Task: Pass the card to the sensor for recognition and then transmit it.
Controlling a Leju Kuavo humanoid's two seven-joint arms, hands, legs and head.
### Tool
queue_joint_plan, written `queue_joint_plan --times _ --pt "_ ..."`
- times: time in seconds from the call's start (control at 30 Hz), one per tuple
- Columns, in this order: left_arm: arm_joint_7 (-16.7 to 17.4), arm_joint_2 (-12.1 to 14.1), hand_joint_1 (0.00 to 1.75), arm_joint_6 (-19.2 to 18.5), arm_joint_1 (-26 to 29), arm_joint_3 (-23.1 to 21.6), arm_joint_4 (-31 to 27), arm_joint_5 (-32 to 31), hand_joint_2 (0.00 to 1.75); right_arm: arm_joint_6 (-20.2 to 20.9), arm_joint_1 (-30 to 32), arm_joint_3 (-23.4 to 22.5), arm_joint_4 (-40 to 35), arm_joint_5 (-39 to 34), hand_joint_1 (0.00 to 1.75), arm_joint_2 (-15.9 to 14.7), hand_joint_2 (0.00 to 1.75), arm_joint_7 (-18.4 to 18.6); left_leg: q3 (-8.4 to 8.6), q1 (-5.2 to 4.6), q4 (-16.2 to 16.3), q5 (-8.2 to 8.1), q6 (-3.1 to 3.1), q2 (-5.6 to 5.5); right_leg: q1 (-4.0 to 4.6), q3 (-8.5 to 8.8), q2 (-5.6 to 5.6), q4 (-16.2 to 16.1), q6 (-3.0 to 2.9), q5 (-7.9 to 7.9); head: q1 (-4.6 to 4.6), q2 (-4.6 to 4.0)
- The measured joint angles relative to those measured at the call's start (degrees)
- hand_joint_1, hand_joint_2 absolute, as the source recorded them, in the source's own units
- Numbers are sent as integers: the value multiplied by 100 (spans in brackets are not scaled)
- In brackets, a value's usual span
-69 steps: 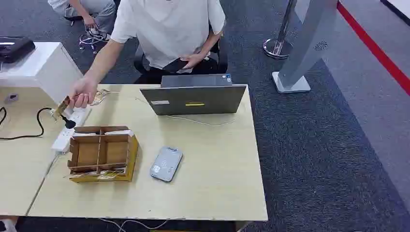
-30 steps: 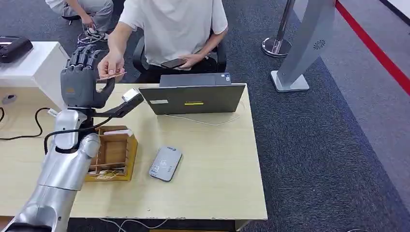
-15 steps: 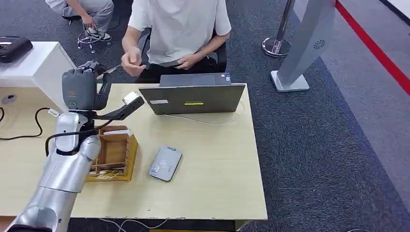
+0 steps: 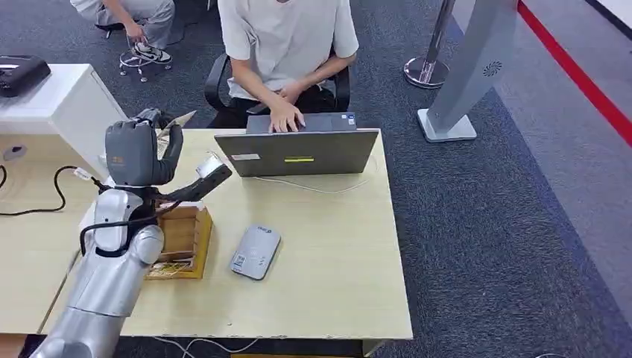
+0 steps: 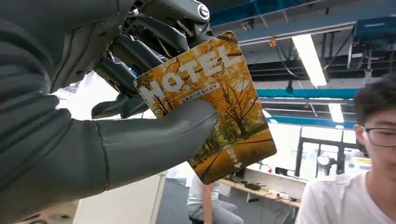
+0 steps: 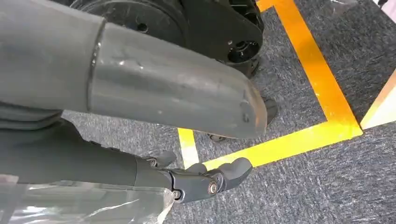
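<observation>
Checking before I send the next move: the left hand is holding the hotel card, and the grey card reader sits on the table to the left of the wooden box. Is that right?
Not quite. In the head view, the card reader lies on the table to the right of the wooden box, not the left. The left hand does hold the hotel card, as the left wrist view shows.
</observation>
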Motion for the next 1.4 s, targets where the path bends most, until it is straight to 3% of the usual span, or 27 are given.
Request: queue_joint_plan --times 0.13,0.37,0.47,0.57,0.73,1.0,1.27,1.4 --pt "-256 -4 175 85 467 -181 -683 53 175 -33 29 -9 0 -85 0 17 0 -20 1 -1 -1 -1 0 6 -1 0 3 0 -1 -1 0 0" --pt "-284 207 175 129 1602 -741 -2205 -76 175 -74 69 -129 -11 -181 0 81 0 -68 -8 0 -4 -4 -1 7 -1 -13 3 -1 2 -5 -4 -2" --pt "-160 325 175 -182 1835 -885 -2490 -150 175 -68 86 -166 -33 -190 0 94 0 -77 -8 0 -5 -4 -1 3 -1 -12 -2 0 1 -8 -4 0" --pt "133 415 175 -855 1936 -1023 -2471 -218 175 -35 86 -219 -59 -188 0 105 0 -83 -7 1 -5 -2 -2 4 -1 -12 0 0 1 -7 -4 -2" --pt "496 446 175 -1533 1834 -1145 -1961 -312 175 -5 86 -293 -81 -188 0 111 0 -83 -5 1 -5 2 -3 5 -1 -12 1 1 -2 -2 -7 0" --pt "573 444 175 -1652 1666 -1255 -1338 -341 175 0 83 -328 -90 -175 0 114 0 -74 -8 0 -5 1 -2 5 -1 -16 2 2 -3 -2 -4 0" --pt "839 400 175 -2043 1551 -1405 -1002 -363 175 9 83 -406 -92 -131 0 113 0 -57 -9 -1 -5 1 -2 5 -1 -17 1 1 -2 -1 -4 0" --pt "736 393 175 -2253 1495 -1539 -848 -122 175 11 84 -435 -94 -79 0 113 0 -37 -9 0 -5 1 -2 6 -1 -17 1 2 -2 -1 -4 0"
